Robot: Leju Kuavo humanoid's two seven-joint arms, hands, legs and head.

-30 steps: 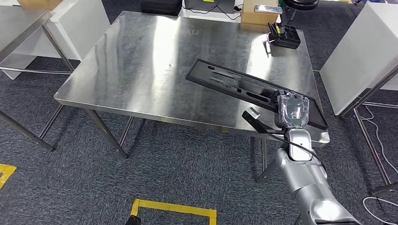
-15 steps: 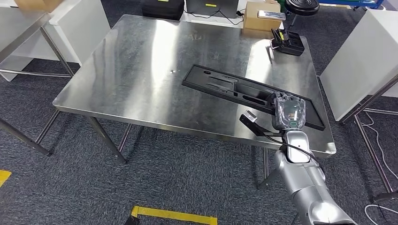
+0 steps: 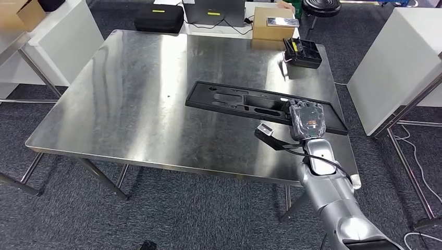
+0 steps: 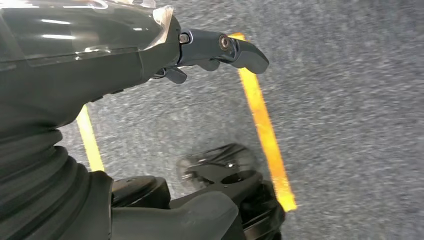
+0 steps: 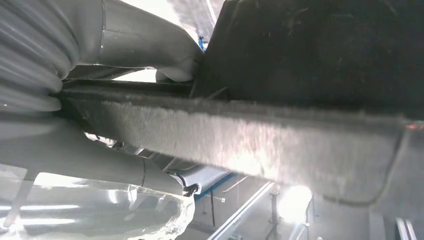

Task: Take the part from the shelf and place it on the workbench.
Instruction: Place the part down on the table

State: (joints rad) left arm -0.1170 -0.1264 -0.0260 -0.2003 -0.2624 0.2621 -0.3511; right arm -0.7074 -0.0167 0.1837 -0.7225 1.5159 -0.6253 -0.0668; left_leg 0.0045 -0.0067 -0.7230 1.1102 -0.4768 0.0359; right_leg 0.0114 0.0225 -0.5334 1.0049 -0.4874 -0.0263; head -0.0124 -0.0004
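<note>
Black moulded part (image 3: pixel 245 99), long and flat, now well in over the steel workbench (image 3: pixel 130 104), apparently lying on the top or just off it; too close to call from the head view. Gripped at its near end by the right hand (image 3: pixel 308 119), fingers (image 3: pixel 305 107) curled over the upper face, thumb presumably beneath; seen close in the right wrist view as a dark slab (image 5: pixel 325 50) with a fuzzy grey edge wedged against the palm. Compared with a second ago: whole scene shifted, so mostly camera and body movement, yet the end beyond the fingers sits further in from the bench's right edge and more square to the front edge. Meaning, as a judgement: part still being moved, placing not yet complete, lowering fully and letting go left. Beyond the fingertips, far across the bench, a small black box (image 3: pixel 301 52), a cardboard box (image 3: pixel 271 26) and a black case (image 3: pixel 159 21). Left hand (image 4: pixel 125 60) hanging over carpet with yellow tape (image 4: pixel 265 135), fingers (image 4: pixel 240 50) loose and apart, holding nothing.
</note>
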